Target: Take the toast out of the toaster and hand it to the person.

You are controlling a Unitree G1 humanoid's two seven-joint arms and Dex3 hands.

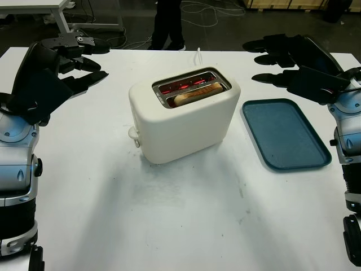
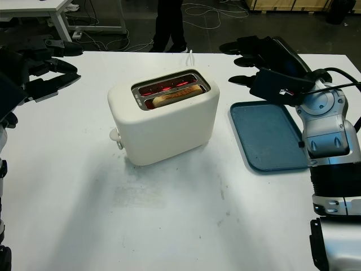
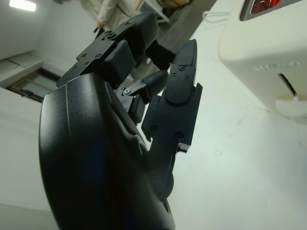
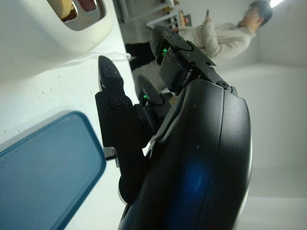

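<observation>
A cream two-slot toaster stands in the middle of the white table, its elements glowing red. One slice of toast sits in the nearer slot, its top edge showing. My left hand hovers open above the table's far left, well apart from the toaster. My right hand is open above the far right, over the back end of a blue tray. A person in a light coat stands beyond the table's far edge; dark trouser legs show there.
The blue tray lies flat to the right of the toaster with nothing on it. A white cord runs from the toaster toward the far edge. Bare white tabletop spreads in front. Desks and cables are on the floor behind.
</observation>
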